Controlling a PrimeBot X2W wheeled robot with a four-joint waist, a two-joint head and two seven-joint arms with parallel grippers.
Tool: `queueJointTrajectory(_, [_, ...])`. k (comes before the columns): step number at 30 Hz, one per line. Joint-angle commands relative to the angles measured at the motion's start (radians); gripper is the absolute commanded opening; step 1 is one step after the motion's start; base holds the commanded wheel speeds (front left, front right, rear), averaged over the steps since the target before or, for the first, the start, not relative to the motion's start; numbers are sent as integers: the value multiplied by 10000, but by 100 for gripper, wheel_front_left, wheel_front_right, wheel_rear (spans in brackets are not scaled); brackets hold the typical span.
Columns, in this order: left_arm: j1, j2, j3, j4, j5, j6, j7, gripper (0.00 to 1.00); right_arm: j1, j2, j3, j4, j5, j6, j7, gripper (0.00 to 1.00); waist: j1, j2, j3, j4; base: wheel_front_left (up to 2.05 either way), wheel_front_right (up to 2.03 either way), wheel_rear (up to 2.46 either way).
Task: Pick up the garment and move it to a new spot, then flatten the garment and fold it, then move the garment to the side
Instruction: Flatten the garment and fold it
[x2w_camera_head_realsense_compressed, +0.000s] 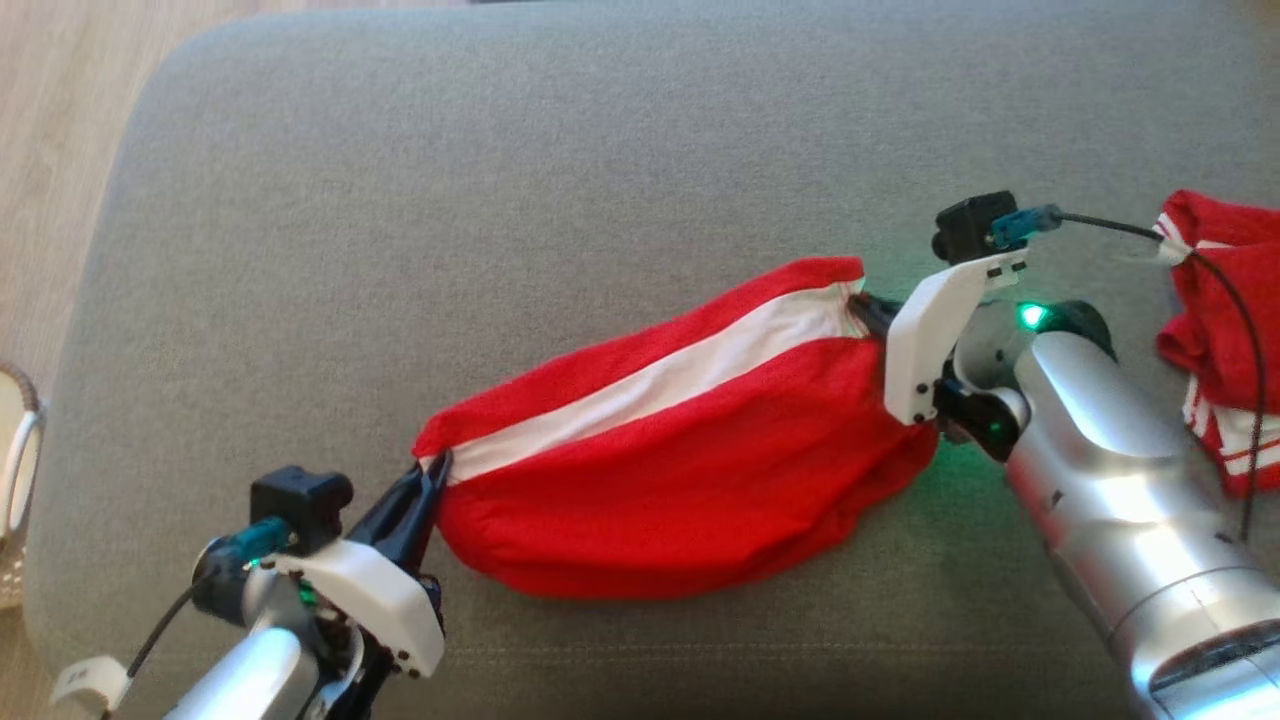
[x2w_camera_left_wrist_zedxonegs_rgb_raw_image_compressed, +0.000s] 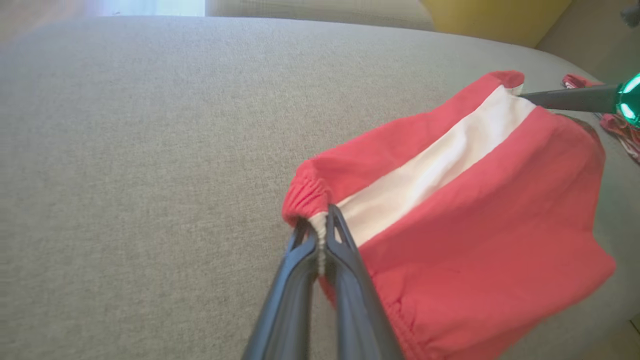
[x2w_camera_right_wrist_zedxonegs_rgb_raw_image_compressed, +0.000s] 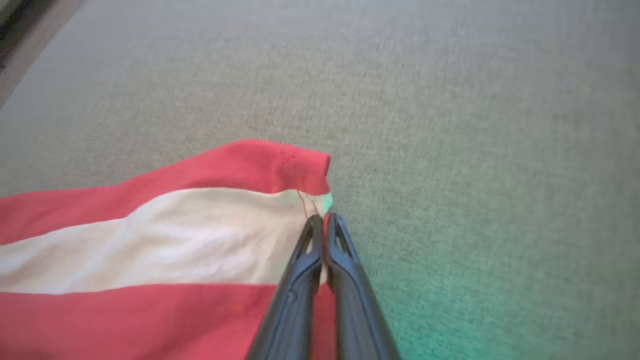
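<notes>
**Shorts stretched between both grippers**

The red shorts (x2w_camera_head_realsense_compressed: 680, 480) are spread near the grey cushion's (x2w_camera_head_realsense_compressed: 500, 200) front edge. The gathered end is clamped by the left gripper (x2w_camera_head_realsense_compressed: 437, 466), the opposite end by the right gripper (x2w_camera_head_realsense_compressed: 860, 306). Bare cushion is seen behind. Another red garment (x2w_camera_head_realsense_compressed: 1225, 330) lies at the right edge.

Bare grey cushion (x2w_camera_head_realsense_compressed: 500, 150) lies wide open beyond the garment (x2w_camera_head_realsense_compressed: 680, 480); a crumpled red heap (x2w_camera_head_realsense_compressed: 1220, 330) crowds the right edge.
</notes>
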Motion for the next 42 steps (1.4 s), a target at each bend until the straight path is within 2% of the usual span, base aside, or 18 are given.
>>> queueJointTrajectory(1, [-532,292,488,-275,62,71,-216,0,-519,-80,179,-406,-74,-4,-268,0,0,0,-139,-122,0,0,0])
queueJointTrajectory(5, [-895,363,726,-479,220,151,-583,0,-803,-410,128,-828,42,-4,-942,0,0,0,-415,-419,0,0,0])
queueJointTrajectory(8, [-1739,472,944,-568,491,65,-767,0,-1135,-719,-120,-1197,140,-4,-1520,0,0,0,-606,-663,0,0,0])
queueJointTrajectory(15, [-4555,364,1496,-450,1132,-521,-1177,0,-1867,-1125,-803,-2200,648,-4,-2398,0,0,0,-918,-1305,0,0,0])
queueJointTrajectory(17, [-5000,223,1535,-210,992,-848,-1198,0,-1909,-1149,-918,-2380,892,-4,-2254,0,0,0,-952,-1469,0,0,0])
queueJointTrajectory(18, [-5000,223,1535,-210,992,-848,-1198,0,-1909,-1149,-918,-2380,892,-4,-2254,0,0,0,-952,-1469,0,0,0])
queueJointTrajectory(24, [-5368,117,1040,790,381,-1702,-291,0,-1327,-1311,-436,-2743,1478,-4,-746,0,0,0,-899,-1823,0,0,0])
queueJointTrajectory(30, [-4176,16,220,1772,71,-1999,-398,0,251,-1106,77,-2754,1639,-4,-628,0,0,0,-431,-1868,0,0,0])
queueJointTrajectory(31, [-3997,26,145,1926,101,-2010,-530,0,488,-1064,125,-2765,1634,-4,-686,10,0,0,-377,-1854,0,0,0])
queueJointTrajectory(32, [-3828,33,98,2069,135,-2013,-661,0,736,-1027,115,-2782,1646,-4,-769,41,0,0,-334,-1828,0,0,0])
queueJointTrajectory(33, [-3680,28,78,2182,170,-2004,-789,0,993,-1013,89,-2830,1645,-4,-853,100,0,0,-289,-1783,0,0,0])
queueJointTrajectory(38, [-2990,-70,209,2368,264,-1851,-1213,0,2564,-1147,-479,-3682,1454,-4,-1770,100,0,0,-184,-1490,0,0,0])
queueJointTrajectory(42, [-2477,-27,589,2286,276,-1721,-1321,0,3940,-864,-1009,-5109,1083,-4,-2338,100,0,0,-60,-1439,0,0,0])
